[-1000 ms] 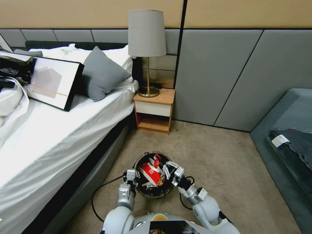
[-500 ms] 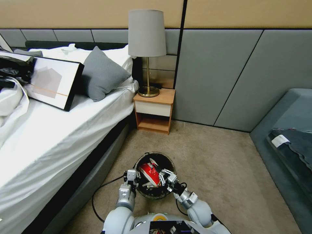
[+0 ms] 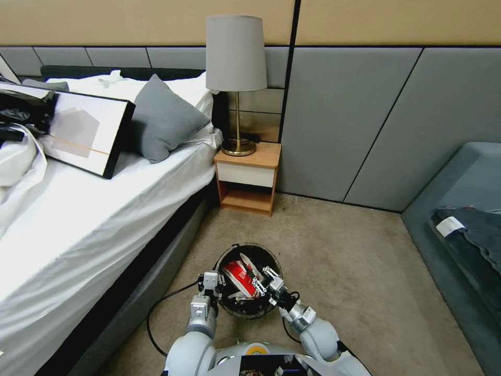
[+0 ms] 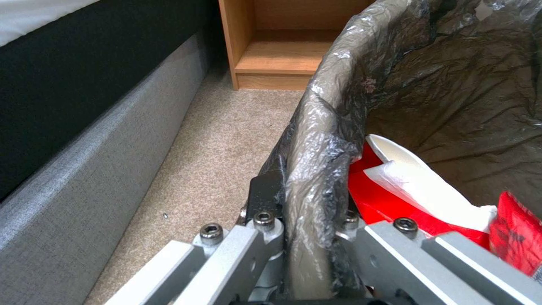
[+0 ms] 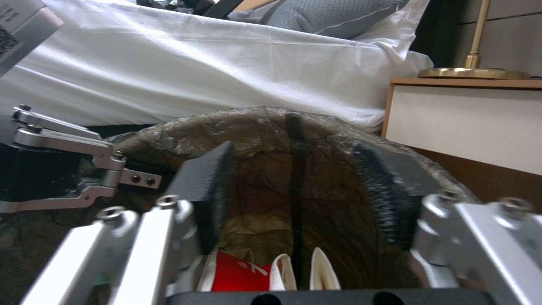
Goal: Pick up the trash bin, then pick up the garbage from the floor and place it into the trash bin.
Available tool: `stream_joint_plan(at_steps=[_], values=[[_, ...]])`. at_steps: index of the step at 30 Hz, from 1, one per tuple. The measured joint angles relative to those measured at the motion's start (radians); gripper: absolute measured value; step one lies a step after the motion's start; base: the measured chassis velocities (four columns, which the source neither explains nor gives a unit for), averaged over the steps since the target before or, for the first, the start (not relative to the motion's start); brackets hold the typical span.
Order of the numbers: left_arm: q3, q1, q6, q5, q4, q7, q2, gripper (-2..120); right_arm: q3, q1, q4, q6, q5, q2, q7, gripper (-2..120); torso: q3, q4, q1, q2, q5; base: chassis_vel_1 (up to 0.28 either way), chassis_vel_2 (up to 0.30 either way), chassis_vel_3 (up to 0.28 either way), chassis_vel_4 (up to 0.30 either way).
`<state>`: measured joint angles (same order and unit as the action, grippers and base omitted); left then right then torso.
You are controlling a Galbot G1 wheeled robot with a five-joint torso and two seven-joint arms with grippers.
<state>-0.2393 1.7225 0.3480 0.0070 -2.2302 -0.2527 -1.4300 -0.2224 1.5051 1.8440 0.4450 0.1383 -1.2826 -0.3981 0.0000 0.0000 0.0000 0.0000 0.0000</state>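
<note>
Trash bin (image 3: 249, 308) sits low in front of the robot, held up off the carpet floor (image 3: 355, 261), close to the bed's grey base (image 3: 156, 271) on the robot's left. Open carpet runs wide to the right as far as the grey sofa edge (image 3: 459, 209); ahead, a gap of bare floor before the wooden nightstand (image 3: 248, 177). Tight room on the bed side, a black cable (image 3: 156, 313) loops there.

Left gripper (image 4: 305, 237) clamps the bin's rim on the side nearest the bed: one jaw outside, one inside, pinching rim and liner between them. Right gripper (image 3: 263, 282) hangs over the bin mouth on the right side, jaws spread wide, nothing between them; right wrist view shows both dark pads (image 5: 206, 186) apart, looking down into the liner.

Count: one bin, two grippers, one lamp (image 3: 236, 78) on the nightstand, two grey pillows (image 3: 162, 120), one framed picture (image 3: 83, 133) leaning on the bed.

Bin look: round, dark brown-black liner bag (image 4: 452, 84) crinkled and folded over the rim, glossy. Garbage (image 3: 239, 277) inside: red-and-white crumpled wrapper, a white paper piece (image 4: 418, 186) lying on the red, more dark scraps under; exact number of pieces cannot be told. Contents piled toward the near-left side of the bin, far wall of liner bare.
</note>
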Motion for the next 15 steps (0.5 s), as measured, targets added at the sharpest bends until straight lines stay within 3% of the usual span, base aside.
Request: stream_joint_plan(at_steps=[2, 4, 9, 15], values=[[0.0, 0.0, 0.0, 0.0, 0.0, 0.0, 0.0, 2, 0.0, 0.001, 0.001, -0.001, 0.001, 0.0, 0.002, 70, 0.0, 0.0, 0.0, 0.0, 0.0, 0.0, 0.0, 0.0, 0.0], [0.0, -0.001, 0.0, 0.0, 0.0, 0.0, 0.0, 2, 0.0, 0.003, 0.009, -0.003, 0.001, 0.0, 0.004, 84, 0.0, 0.0001, 0.0, 0.0, 0.0, 0.0, 0.0, 0.0, 0.0], [-0.001, -0.001, 0.0, -0.001, 0.001, 0.0, 0.0, 2, -0.004, 0.003, 0.023, -0.004, 0.002, -0.003, 0.006, 99, 0.0, 0.0, 0.0, 0.0, 0.0, 0.0, 0.0, 0.0, 0.0], [-0.001, 0.0, 0.0, -0.001, 0.002, 0.0, 0.001, 2, -0.021, 0.002, 0.075, -0.004, 0.002, -0.009, 0.057, 100, 0.0, 0.0, 0.0, 0.0, 0.0, 0.0, 0.0, 0.0, 0.0]])
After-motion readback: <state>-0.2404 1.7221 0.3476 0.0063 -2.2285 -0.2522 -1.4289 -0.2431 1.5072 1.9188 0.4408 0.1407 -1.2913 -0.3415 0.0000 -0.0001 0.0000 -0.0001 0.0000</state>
